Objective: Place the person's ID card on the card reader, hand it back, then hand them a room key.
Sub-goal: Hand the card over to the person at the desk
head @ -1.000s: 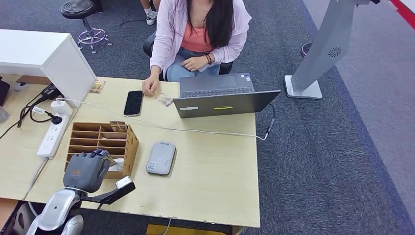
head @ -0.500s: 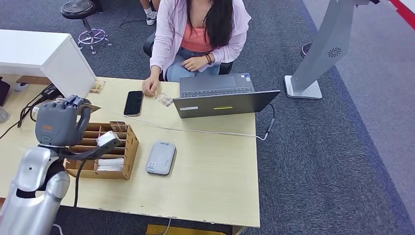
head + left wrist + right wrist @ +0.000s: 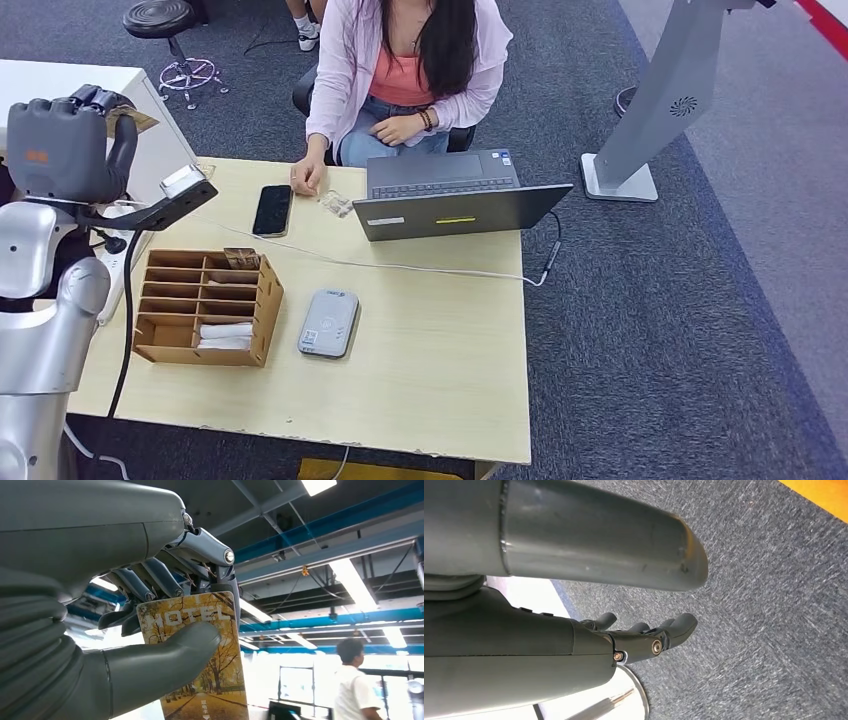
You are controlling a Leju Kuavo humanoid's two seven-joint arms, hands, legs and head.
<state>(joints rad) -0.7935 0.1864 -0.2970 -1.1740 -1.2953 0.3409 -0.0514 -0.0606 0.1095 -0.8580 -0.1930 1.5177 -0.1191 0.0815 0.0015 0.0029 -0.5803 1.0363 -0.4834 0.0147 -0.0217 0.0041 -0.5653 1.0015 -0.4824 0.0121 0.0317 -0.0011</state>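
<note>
1. Head view: left hand (image 3: 62, 145) raised high at the left side of the table (image 3: 440, 350), clamped on a room key (image 3: 128, 119), only a small tan corner of it peeking out beyond the fingers (image 3: 95, 100).
2. Left wrist view: same left hand (image 3: 150, 630), thumb pressed across the face of the room key (image 3: 200, 665), darker fingers (image 3: 150, 580) behind its printed end; card marked HOTEL, long axis running out of the grip, away from the palm.
3. Person (image 3: 405, 70) seated at the far edge of the table, well apart from the held card, off toward the laptop (image 3: 455, 200); one of the person's hands (image 3: 306, 180) resting on the table by a black phone (image 3: 273, 210).
4. Left arm clearly the nearer one; right hand (image 3: 644, 635) hanging low over grey carpet, fingers loosely apart, holding nothing.
5. Likely path: across and forward from the raised hand toward the person, free end of the card leading.
6. Obstacles under that path: wooden sorter box (image 3: 205, 305), a white cable (image 3: 400, 268) across the table, the phone, then the laptop's raised screen beside the person's hand.
7. Open room: plenty above the table at the present height; tighter near the far edge between phone and laptop.
</note>
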